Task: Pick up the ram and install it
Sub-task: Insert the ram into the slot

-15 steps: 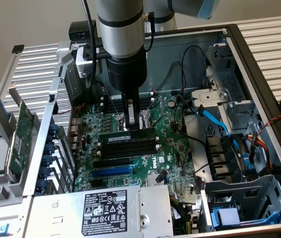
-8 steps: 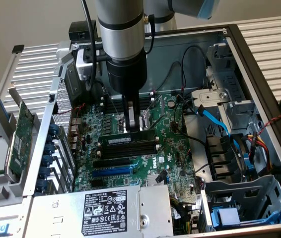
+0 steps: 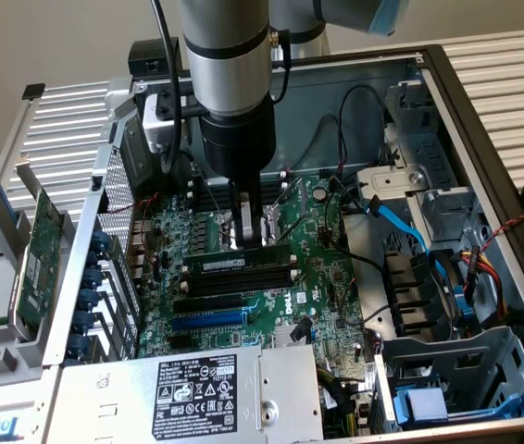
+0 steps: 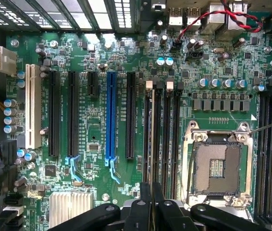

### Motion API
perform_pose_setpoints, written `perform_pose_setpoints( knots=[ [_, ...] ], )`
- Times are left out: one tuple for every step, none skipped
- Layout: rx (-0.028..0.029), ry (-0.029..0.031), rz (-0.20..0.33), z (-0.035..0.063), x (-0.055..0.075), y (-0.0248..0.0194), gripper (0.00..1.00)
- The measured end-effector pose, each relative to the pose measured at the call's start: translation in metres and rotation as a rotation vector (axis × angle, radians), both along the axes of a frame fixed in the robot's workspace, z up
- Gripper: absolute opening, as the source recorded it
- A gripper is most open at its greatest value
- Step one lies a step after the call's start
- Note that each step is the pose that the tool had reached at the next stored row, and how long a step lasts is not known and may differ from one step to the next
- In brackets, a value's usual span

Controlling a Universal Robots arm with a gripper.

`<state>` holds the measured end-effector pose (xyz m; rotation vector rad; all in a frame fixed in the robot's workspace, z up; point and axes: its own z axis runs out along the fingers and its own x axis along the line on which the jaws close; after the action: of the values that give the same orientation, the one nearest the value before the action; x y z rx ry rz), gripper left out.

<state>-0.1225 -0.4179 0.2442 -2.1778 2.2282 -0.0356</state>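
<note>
The ram (image 3: pixel 220 265) is a long green stick with a small white label. It stands on edge in one of the black memory slots (image 3: pixel 243 282) on the motherboard (image 3: pixel 318 296). My gripper (image 3: pixel 255 239) comes straight down onto its top edge, right of the stick's middle in the exterior view. In the wrist view the ram (image 4: pixel 151 134) shows as a thin line running away from my gripper (image 4: pixel 151 197), with the two black fingers shut on either side of it. The slot's white end clips (image 4: pixel 149 84) show at the far end.
The open CPU socket (image 4: pixel 217 166) lies beside the memory slots, with a blue card slot (image 4: pixel 110 115) and black ones on the other side. A silver power supply (image 3: pixel 197 388), a blue cable (image 3: pixel 401 222) and a drive cage (image 3: pixel 447 351) crowd the case. A wider green card (image 3: pixel 40 250) stands outside it.
</note>
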Motion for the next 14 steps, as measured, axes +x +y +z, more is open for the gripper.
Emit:
perform_pose_setpoints(
  knots=[
    [0.0002, -0.0001, 0.0, -0.0005, 0.0001, 0.0, 0.13],
    [0.0002, 0.0, 0.0, -0.001, 0.0001, 0.0, 0.13],
    [0.0003, 0.0, 0.001, -0.0015, 0.0, 0.0, 0.13],
    [0.0003, 0.0, 0.001, -0.002, 0.0001, 0.0, 0.13],
    [0.0003, 0.0001, 0.001, -0.0023, 0.0, 0.0, 0.13],
    [0.0003, 0.0002, 0.001, -0.0025, 0.0, 0.0, 0.13],
    [0.0005, 0.0001, 0.001, -0.0027, 0.0, 0.0, 0.13],
    [0.0006, 0.0001, 0.001, -0.0029, 0.0, 0.0, 0.13],
    [0.001, 0.0, 0.001, -0.0032, 0.0, 0.0, 0.13],
    [0.0012, 0.0, 0.001, -0.0035, 0.0, 0.0, 0.13],
    [0.0016, 0.0001, 0.001, -0.0037, -0.0001, 0.0, 0.13],
    [0.002, -0.0001, 0.002, -0.0042, -0.0001, 0.0, 0.13],
    [0.0023, -0.0001, 0.002, -0.0047, 0.0, 0.0, 0.13],
    [0.0023, 0.0001, 0.002, -0.0049, -0.0001, 0.0, 0.13]
  ],
)
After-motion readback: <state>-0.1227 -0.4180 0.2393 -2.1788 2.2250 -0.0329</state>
